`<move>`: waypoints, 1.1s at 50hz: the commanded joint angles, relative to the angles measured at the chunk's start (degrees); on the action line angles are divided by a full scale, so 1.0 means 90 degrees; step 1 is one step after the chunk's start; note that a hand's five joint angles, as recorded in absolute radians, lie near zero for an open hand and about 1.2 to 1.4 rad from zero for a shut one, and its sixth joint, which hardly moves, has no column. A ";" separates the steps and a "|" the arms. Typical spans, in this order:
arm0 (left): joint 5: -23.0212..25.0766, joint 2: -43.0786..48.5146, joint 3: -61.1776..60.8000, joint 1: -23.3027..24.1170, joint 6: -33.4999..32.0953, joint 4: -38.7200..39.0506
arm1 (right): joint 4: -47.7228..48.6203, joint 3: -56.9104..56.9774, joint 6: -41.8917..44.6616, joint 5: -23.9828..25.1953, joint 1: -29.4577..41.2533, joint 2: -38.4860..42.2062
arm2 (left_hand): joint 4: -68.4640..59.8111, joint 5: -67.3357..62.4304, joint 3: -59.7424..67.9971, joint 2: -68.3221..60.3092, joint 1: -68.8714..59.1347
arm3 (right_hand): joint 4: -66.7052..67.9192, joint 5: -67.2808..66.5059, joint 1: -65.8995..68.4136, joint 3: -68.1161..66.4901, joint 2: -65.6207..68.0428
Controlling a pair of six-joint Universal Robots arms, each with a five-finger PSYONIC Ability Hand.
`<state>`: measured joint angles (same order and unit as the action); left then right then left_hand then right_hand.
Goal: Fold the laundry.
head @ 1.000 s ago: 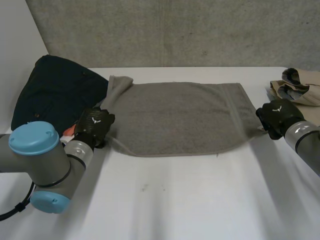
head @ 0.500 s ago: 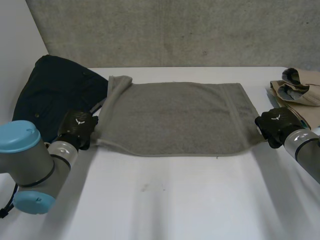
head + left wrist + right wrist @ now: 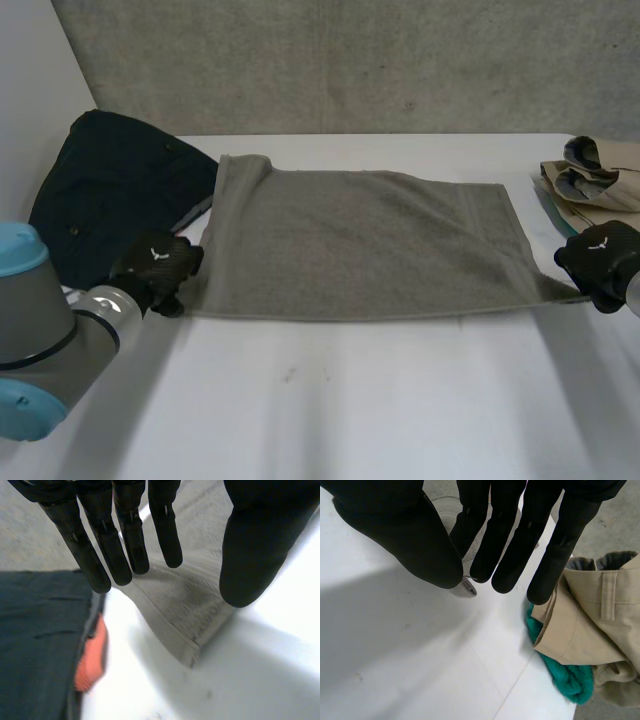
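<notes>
A grey towel (image 3: 360,240) lies spread flat across the middle of the white table (image 3: 330,400). My left hand (image 3: 155,268) hovers at its near left corner. In the left wrist view the fingers (image 3: 125,540) are straight and the thumb stands apart, so the hand is open. The towel's folded corner (image 3: 185,615) rests on the table below it, untouched. My right hand (image 3: 605,258) is at the near right corner. There, thumb and fingers (image 3: 500,545) pinch the tip of the towel (image 3: 465,586).
A dark navy garment (image 3: 110,190) lies heaped at the table's left end, with something orange (image 3: 92,657) at its edge beside my left hand. Beige trousers (image 3: 595,180) over a green cloth (image 3: 565,675) lie at the right end.
Both hands have moved outward and nearer, the right farther to the right. The towel, bunched at its near corners before, is now drawn out wider and flat.
</notes>
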<state>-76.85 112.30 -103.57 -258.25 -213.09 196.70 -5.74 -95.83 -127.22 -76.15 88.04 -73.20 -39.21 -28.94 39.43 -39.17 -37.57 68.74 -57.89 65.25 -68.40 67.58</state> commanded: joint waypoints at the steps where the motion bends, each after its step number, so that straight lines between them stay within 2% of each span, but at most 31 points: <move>1: 0.0004 0.0335 0.0082 0.0022 -0.0005 -0.0049 | 0.0306 -0.0085 -0.0297 0.0034 0.0003 0.0145 | -0.0255 -0.0285 0.0230 -0.0259 -0.0437 | 0.1251 -0.1346 0.1639 -0.1289 0.1380; 22: 0.0023 0.1233 0.0736 0.0012 -0.0005 0.0000 | 0.0618 -0.0192 -0.0288 0.0024 0.0013 0.0311 | -0.0759 -0.0789 0.0735 -0.0764 -0.0942 | 0.1251 -0.1346 0.1639 -0.1289 0.1380; 26: 0.0014 0.1282 0.0892 0.0022 0.0033 0.0048 | 0.0638 -0.0212 -0.0278 0.0014 0.0013 0.0330 | -0.1710 -0.1739 0.1685 -0.1714 -0.1892 | 0.1251 -0.1346 0.1639 -0.1289 0.1380; 27: 0.0004 0.1282 0.0979 0.0012 0.0072 0.0068 | 0.0648 -0.0212 -0.0278 0.0014 0.0013 0.0340 | -0.2305 -0.2334 0.2280 -0.2309 -0.2487 | 0.1251 -0.1346 0.1639 -0.1289 0.1380; 30: -0.0006 0.1282 0.1107 0.0022 0.0082 0.0107 | 0.0648 -0.0241 -0.0278 0.0014 0.0022 0.0340 | -0.2777 -0.2807 0.2752 -0.2781 -0.2959 | 0.1251 -0.1346 0.1639 -0.1289 0.1380; 48: -0.0026 0.1692 0.1459 0.0169 0.0043 0.0195 | 0.0745 -0.0378 -0.0268 0.0024 0.0042 0.0418 | -0.2516 -0.2545 0.2491 -0.2520 -0.2698 | 0.1251 -0.1346 0.1639 -0.1289 0.1380; 49: -0.0035 0.1693 0.1459 0.0169 0.0034 0.0195 | 0.0745 -0.0378 -0.0268 0.0024 0.0042 0.0428 | -0.2664 -0.2694 0.2639 -0.2668 -0.2846 | 0.1251 -0.1346 0.1639 -0.1289 0.1380; 51: -0.0045 0.1683 0.1459 0.0169 0.0004 0.0176 | 0.0745 -0.0368 -0.0268 0.0014 0.0032 0.0418 | -0.4523 -0.4553 0.4498 -0.4527 -0.4705 | 0.1251 -0.1346 0.1639 -0.1289 0.1380; 55: -0.0230 0.1508 0.1390 0.0188 -0.0015 0.0001 | 0.0707 -0.0358 -0.0268 0.0004 0.0022 0.0399 | -0.4532 -0.4562 0.4507 -0.4536 -0.4714 | 0.1251 -0.1346 0.1639 -0.1289 0.1380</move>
<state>-77.30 127.39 -90.45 -256.70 -212.88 198.33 0.95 -99.23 -129.65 -76.00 88.37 -69.48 -67.32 -56.14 66.98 -67.33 -66.15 68.74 -57.88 65.25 -68.39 67.58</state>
